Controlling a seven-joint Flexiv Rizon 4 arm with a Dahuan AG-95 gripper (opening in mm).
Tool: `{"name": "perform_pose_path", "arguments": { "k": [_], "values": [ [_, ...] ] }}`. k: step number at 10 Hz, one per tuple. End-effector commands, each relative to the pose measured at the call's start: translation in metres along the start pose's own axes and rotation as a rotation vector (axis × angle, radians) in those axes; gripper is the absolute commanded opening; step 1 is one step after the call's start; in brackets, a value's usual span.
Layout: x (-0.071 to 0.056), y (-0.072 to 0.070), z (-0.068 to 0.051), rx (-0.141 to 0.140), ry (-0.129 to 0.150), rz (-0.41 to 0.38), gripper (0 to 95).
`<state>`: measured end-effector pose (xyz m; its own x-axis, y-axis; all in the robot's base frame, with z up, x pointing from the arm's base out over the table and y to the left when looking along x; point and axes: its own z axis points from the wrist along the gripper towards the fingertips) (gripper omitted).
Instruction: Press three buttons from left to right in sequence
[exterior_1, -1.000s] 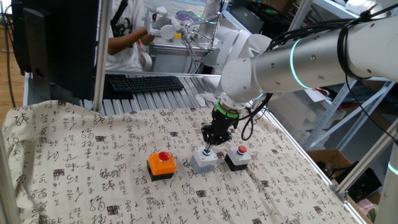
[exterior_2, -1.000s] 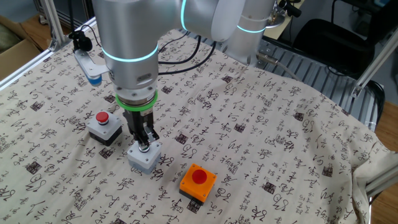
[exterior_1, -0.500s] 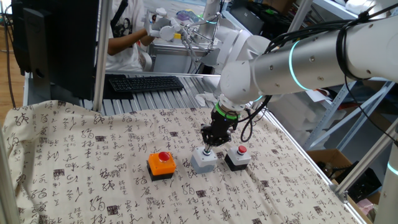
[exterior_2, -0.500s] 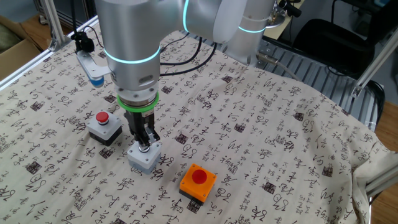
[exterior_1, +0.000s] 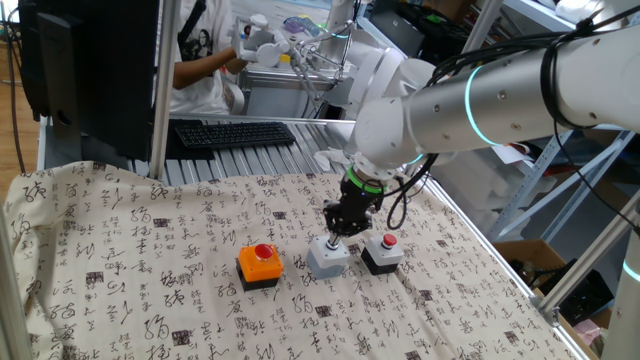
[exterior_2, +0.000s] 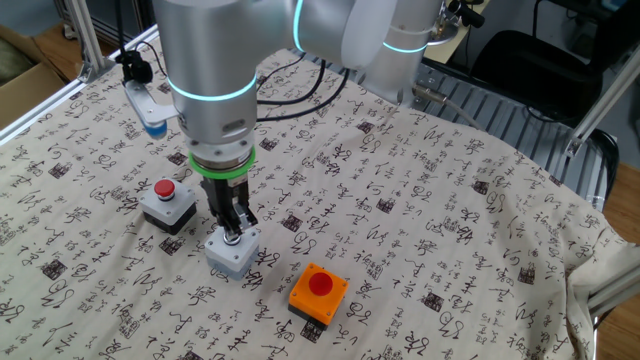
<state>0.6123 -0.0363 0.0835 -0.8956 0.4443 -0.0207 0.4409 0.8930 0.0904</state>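
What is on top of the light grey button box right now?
The claw, shut and pointing straight down, sits on top of the light grey box. Its tip rests on the box's button, whose ring and stem still show just beneath it in both views, but whether it is pressed down cannot be seen.

A cream tablecloth (exterior_1: 150, 240) printed all over with black calligraphy characters is covering the table. The orange box (exterior_1: 260, 266) is showing a red button on top and a black base beneath. The light grey box (exterior_1: 328, 258) is wearing a pale, plain finish. The black box (exterior_1: 381, 254) is carrying a grey top and a small red button. The arm (exterior_1: 520, 90) is gleaming silver-white, with a ring glowing turquoise and a green band just above the black gripper (exterior_1: 335, 234). A black keyboard (exterior_1: 233, 133) is lying behind.
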Motion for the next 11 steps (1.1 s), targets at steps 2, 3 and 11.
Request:
{"name": "perform_pose_path", "arguments": {
  "k": [2, 3, 11],
  "values": [
    [0.001, 0.0, 0.01, 0.019, -0.009, -0.007, 0.0],
    [0.0, 0.0, 0.011, 0.018, -0.008, -0.008, 0.0],
    [-0.002, -0.002, 0.022, -0.013, -0.008, 0.0, 0.0]
  ]
}}
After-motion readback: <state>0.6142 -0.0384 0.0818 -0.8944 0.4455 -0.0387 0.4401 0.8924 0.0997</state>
